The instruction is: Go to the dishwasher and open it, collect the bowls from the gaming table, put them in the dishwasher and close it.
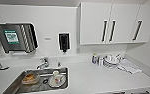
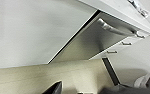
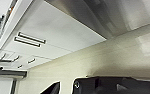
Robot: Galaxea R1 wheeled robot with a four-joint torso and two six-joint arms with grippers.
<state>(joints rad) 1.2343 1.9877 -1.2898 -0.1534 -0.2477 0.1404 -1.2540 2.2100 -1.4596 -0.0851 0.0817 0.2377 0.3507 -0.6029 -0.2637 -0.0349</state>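
Note:
The dishwasher shows in the left wrist view as a brushed stainless-steel front between white cabinet fronts, with a bar handle along its top edge. Its steel front also appears in the right wrist view, beside white doors. My left gripper is a dark shape some way off the dishwasher front, above a pale floor. My right gripper hangs low in the same way, apart from the cabinets. The gaming table and its bowls are out of view.
Ahead lies a white counter with a steel sink holding a dish with orange contents and a plate with a cup. Stacked dishes and a cloth lie at the right. White wall cabinets hang above.

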